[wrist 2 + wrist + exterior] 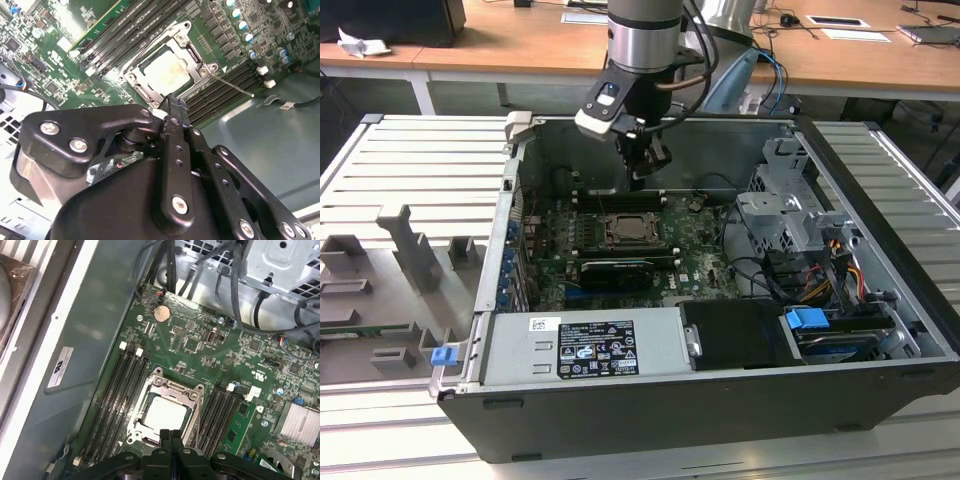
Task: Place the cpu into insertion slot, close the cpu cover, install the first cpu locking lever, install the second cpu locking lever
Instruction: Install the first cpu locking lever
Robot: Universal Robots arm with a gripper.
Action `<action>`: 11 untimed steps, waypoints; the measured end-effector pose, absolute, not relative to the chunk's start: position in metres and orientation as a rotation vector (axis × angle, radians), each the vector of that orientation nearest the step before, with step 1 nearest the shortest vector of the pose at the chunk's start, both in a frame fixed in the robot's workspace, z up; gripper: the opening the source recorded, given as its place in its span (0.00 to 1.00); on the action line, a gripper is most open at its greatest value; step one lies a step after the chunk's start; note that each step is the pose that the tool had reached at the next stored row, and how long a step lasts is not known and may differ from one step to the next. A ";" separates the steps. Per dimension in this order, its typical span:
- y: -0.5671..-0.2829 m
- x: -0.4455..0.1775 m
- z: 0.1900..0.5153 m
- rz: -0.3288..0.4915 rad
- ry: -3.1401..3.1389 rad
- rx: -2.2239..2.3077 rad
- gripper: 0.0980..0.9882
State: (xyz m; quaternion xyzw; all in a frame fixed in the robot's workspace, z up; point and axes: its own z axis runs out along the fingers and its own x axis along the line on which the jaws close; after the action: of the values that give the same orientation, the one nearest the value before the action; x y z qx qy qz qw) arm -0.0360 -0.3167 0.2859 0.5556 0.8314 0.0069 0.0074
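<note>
We see the arm (642, 40) reaching down into an open computer case (620, 420) that sits on the grey tabletop (420, 160). Its jaws are squeezed all the way together, tip against tip. There is nothing between them. Both wrist views show this well.

The cpu (167, 74) lies flat in the insertion slot (612, 232) on the green board (200, 360). The cpu cover (175, 386) is folded down over it. The pale top of the cpu shows through the big window in the cover.

In the exterior view the slot is at about 6 o'clock from the jaws. The jaws hang over the board, close to one edge of the slot. We cannot tell if the tips touch it. The slot is oblong, with its long sides along the memory slots. The long black memory slots (117, 405) run beside it on two sides.

A thin metal lever (234, 84) pokes out from one corner of the slot and crosses over the memory slots. Its long line points away from the slot. So we think this lever is not hooked down yet.
</note>
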 end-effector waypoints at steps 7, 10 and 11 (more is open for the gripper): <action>-0.317 -0.036 0.286 0.024 2.748 1.494 0.01; -0.317 -0.036 0.286 0.024 2.765 1.463 0.01; -0.317 -0.036 0.286 0.024 2.769 1.455 0.01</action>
State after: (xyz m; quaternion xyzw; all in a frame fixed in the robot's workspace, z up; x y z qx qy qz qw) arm -0.0360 -0.3167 0.2859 0.4650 0.8853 0.0076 0.0066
